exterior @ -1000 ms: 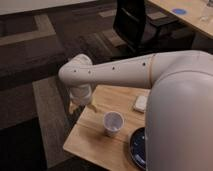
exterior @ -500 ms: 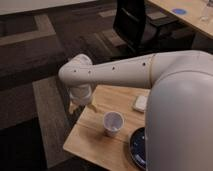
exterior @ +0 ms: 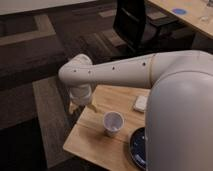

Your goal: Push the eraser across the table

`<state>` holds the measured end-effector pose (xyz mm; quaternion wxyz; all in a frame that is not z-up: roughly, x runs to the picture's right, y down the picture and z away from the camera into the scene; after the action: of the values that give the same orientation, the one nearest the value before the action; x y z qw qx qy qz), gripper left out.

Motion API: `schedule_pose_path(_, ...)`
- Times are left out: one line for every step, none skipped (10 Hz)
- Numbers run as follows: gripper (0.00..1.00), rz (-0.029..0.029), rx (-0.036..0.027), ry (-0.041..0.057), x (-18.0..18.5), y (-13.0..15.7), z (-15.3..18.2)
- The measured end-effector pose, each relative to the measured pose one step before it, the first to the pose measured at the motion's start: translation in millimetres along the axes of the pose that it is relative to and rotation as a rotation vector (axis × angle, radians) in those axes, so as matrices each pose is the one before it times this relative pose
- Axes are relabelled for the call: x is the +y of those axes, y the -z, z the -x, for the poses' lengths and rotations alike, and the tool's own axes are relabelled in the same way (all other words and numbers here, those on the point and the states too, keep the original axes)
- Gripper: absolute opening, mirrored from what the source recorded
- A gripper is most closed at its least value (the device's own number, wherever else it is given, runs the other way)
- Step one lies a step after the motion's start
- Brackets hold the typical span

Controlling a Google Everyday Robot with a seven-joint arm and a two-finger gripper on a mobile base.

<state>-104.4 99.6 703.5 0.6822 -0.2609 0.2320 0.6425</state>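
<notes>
The light wooden table point(exterior: 92, 136) stands at the lower middle of the camera view. The black eraser is hidden from view. My white arm point(exterior: 120, 70) reaches from the right across the table's far side. Its wrist bends down at the table's far left corner, and the gripper point(exterior: 76, 106) hangs there at the table's edge, in view below the wrist.
A white paper cup point(exterior: 113, 123) stands upright mid-table. A small white block point(exterior: 140, 103) lies to its right, near the arm. A dark blue plate point(exterior: 139, 147) sits at the front right. A black chair point(exterior: 135, 22) and another desk point(exterior: 195, 22) with a blue disc point(exterior: 178, 10) stand behind.
</notes>
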Motion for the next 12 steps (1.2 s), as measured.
schedule_pose_path(0.65, -0.00046, -0.00117, -0.00312, -1.87, 0.63, -0.10)
schedule_pose_path(0.65, -0.00018, -0.00440, -0.01972, -7.69, 2.74, 0.24)
schedule_pose_path(0.65, -0.00050, -0.00868, -0.02487, -10.98, 3.36, 1.83)
schedule_pose_path(0.65, 0.00773, -0.02044, -0.03400, -14.74, 8.15, 3.30)
schedule_pose_path(0.65, 0.00951, -0.01960, -0.00879, -7.61, 8.28, 3.83)
schedule_pose_path(0.65, 0.00253, -0.02690, 0.00433, -7.55, 10.87, 5.88)
schedule_pose_path(0.65, -0.00936, -0.02399, 0.02216, -5.44, 9.38, 6.80)
schedule_pose_path(0.65, -0.01153, -0.00156, 0.01680, -3.95, 3.97, 1.49)
schedule_pose_path(0.65, -0.01450, 0.00737, 0.02131, -15.37, 5.88, 3.86)
schedule_pose_path(0.65, 0.00104, 0.01220, -0.00405, -17.39, 2.21, 3.18)
schedule_pose_path(0.65, 0.01008, 0.00517, -0.02087, -27.42, 5.02, 5.35)
schedule_pose_path(0.65, 0.00516, 0.00357, -0.01323, -18.70, 3.95, 2.05)
